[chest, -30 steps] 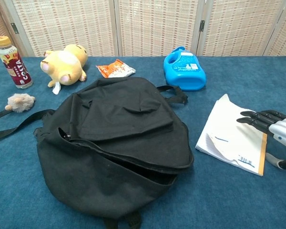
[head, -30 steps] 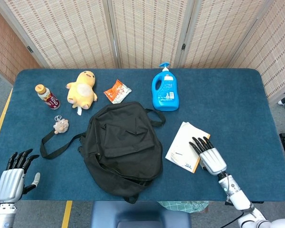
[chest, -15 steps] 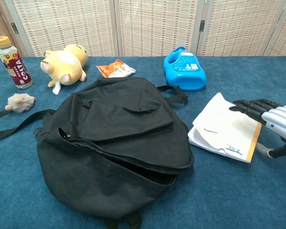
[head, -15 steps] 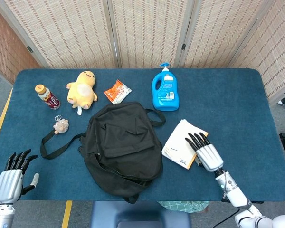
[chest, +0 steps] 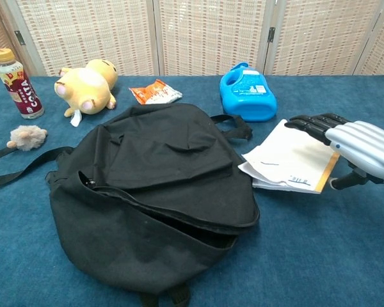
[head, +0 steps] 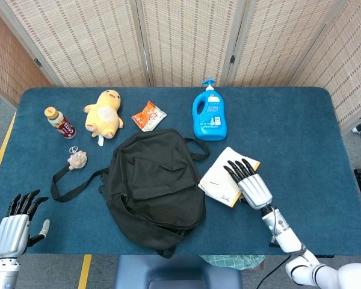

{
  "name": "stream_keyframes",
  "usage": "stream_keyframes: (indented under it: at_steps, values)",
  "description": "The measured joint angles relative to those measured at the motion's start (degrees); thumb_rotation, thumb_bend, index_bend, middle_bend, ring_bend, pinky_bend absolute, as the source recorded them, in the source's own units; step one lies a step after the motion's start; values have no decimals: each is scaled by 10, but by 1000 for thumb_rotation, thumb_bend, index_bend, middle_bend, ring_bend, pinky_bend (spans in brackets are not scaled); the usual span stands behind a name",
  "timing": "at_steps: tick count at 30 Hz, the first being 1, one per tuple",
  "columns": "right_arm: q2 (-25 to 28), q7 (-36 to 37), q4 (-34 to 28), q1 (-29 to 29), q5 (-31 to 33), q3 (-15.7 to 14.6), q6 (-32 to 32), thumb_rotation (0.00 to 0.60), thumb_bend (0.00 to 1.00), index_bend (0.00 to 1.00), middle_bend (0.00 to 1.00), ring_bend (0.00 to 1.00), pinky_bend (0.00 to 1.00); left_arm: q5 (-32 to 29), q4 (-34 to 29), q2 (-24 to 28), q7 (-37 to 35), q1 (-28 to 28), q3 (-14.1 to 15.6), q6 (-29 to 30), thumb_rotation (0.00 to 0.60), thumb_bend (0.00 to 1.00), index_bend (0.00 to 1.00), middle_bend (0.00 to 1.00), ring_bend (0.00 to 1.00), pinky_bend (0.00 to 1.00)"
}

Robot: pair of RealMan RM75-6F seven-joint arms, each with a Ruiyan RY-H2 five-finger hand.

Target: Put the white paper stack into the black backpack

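The white paper stack [head: 224,178] lies flat on the blue table [head: 301,138], right of the middle, and its near corner sits just beside the black backpack [head: 155,183]. The right hand [head: 248,182] rests on top of the stack with its fingers [chest: 310,124] stretched out flat and apart. It presses on the paper but does not grip it. I think the step in hand is sliding the paper over to the bag.

The backpack lies flat in the middle of the table, and its long mouth gapes a little along the side near the front edge. For the next move, I think the paper has to be picked up or pushed round to that mouth, and the mouth may need to be held wider. The left hand [head: 15,226] waits at the front left corner, fingers apart, holding nothing, well apart from the bag.

Along the back edge stand a blue bottle [head: 209,114], a small snack bag [head: 148,115], a yellow soft toy [head: 104,114] and a drink bottle [head: 59,123]. A small fluffy toy [head: 77,158] lies near the backpack strap [head: 69,179] on the left. None of these lies between the paper and the bag. The floppy top of the bag could get in the way.
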Motion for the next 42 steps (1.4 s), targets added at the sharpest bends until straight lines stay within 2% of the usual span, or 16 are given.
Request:
stream_keyframes:
  at_steps: [7,11,18,26,42]
  values:
    - [-3,-4,-8,7,0,3,11,600,468,94,104,87,0,-3,1,2,-4,2,-1,2,600,482,255,128,117,0]
    - [-4,-1,-10,4,0,5,27,600,467,232,119,84,0,-4,0,0,-1,1,0,-2,600,482,255,126,117,0]
    - [-18,5,3,1,5,9,44,600,467,361,183,96,4,-5,0,0,0,1,-1,-2,600,481,254,126,117,0]
    - [-31,11,19,1,6,11,58,600,385,512,289,150,41,-7,-1,1,1,1,1,-4,600,480,254,125,117,0]
    - [-37,-8,48,-6,10,-2,52,600,386,663,371,207,70,-3,2,3,-5,3,2,-2,600,478,254,125,117,0]
